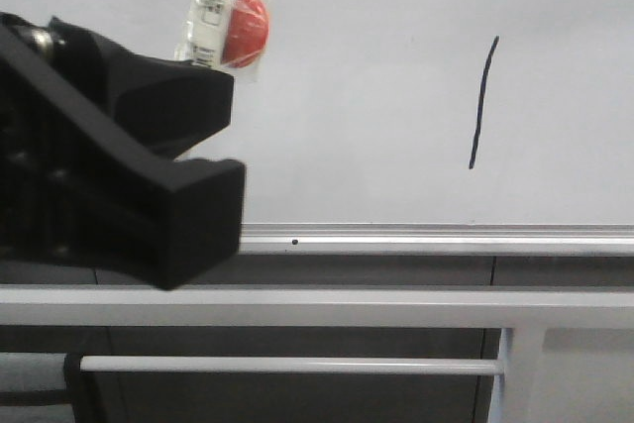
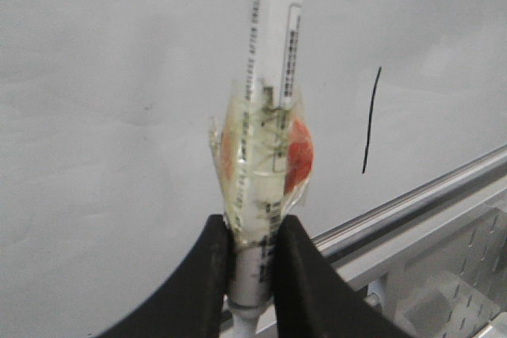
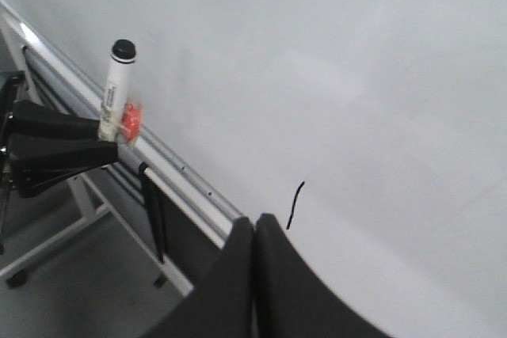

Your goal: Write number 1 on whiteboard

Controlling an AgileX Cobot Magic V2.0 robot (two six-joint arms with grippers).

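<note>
One black number 1 (image 1: 482, 103) on the whiteboard (image 1: 376, 7), well right of the left gripper (image 2: 252, 263) pinching a marker (image 2: 269, 69).

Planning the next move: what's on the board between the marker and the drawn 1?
Nothing: bare whiteboard between the marker and the stroke, seen in the front view.

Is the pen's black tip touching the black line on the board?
Apart. In the right wrist view the marker, held by the left gripper, has its black tip far along the whiteboard from the number 1, with bare white board between them.
</note>
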